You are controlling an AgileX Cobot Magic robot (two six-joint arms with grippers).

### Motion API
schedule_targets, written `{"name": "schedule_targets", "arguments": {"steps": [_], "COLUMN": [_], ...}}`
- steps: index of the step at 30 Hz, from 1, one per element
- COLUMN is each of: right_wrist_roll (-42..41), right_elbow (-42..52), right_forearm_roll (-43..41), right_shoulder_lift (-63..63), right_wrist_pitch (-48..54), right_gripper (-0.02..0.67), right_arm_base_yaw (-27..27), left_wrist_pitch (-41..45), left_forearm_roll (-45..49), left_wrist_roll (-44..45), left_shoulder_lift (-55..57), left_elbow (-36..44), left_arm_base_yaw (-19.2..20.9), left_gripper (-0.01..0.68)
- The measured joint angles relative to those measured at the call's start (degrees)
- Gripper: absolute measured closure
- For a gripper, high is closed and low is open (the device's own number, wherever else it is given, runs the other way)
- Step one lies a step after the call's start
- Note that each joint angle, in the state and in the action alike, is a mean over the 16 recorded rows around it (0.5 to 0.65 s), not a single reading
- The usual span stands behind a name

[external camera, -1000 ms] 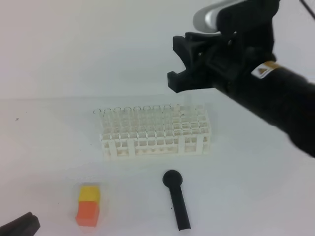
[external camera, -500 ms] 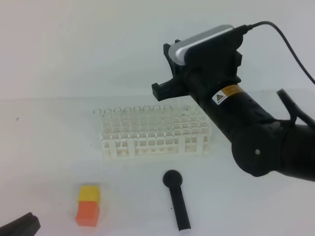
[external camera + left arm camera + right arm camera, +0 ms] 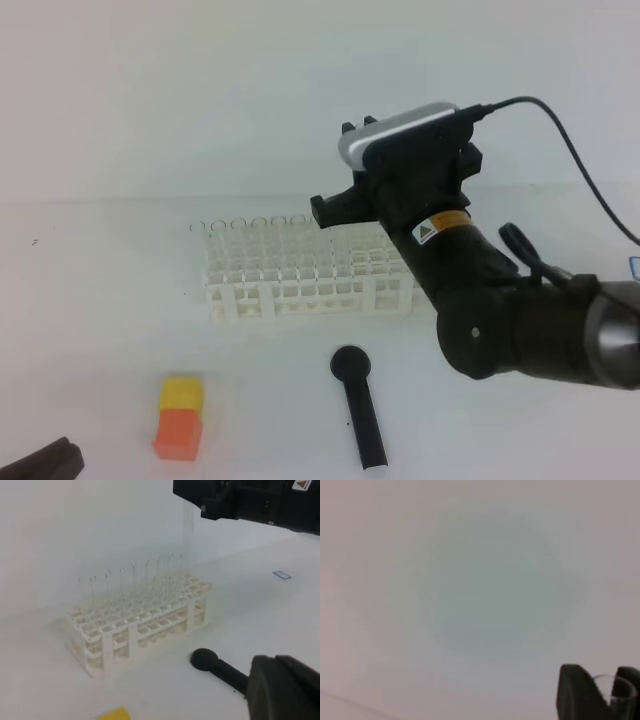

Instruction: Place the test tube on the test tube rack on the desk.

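The white desk (image 3: 90, 330) filled the exterior high view, and on it stood the test tube rack (image 3: 300, 275), a white lattice with a row of other clear tubes (image 3: 255, 228) along its back edge. The right arm (image 3: 500, 310) reached in from the right, its gripper (image 3: 335, 205) poised above the rack's back right corner. From this view the held thing could not be made out.

The left wrist view supplied it: the test tube (image 3: 188, 540) hung upright, a faint clear streak dropping from the right gripper (image 3: 200, 505) down to the rack's (image 3: 140, 630) far end, its lower tip reaching about the level of the tops of the standing tubes (image 3: 135, 585); whether it had entered a hole could not be told. The right wrist view, otherwise a blank grey-white blur, showed the tube's open rim (image 3: 615, 687) pinched between the two dark fingers (image 3: 575, 690), so the right gripper was clamped on it.

The black round-headed stick (image 3: 358, 405) lay in front of the rack, apart from it. The small yellow-and-orange block (image 3: 180, 415) sat to the front left. The left gripper (image 3: 40, 465) showed only as a dark edge in the bottom left corner, its jaws shut and holding nothing.
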Motion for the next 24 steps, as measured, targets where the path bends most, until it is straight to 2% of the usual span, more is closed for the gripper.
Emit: {"name": "schedule_targets", "arguments": {"steps": [24], "right_wrist_roll": [5.8], "right_elbow": [0.0], "right_forearm_roll": [2.2], "right_shoulder_lift": [5.69], "right_wrist_pitch": [-3.46], "right_gripper": [0.524], "right_arm_base_yaw": [0.44], "left_wrist_pitch": [1.91], "left_forearm_roll": [0.1], "left_wrist_roll": [0.03], "left_shoulder_lift": [0.0], "left_elbow": [0.18], "left_arm_base_yaw": [0.0], "left_gripper": [0.674]}}
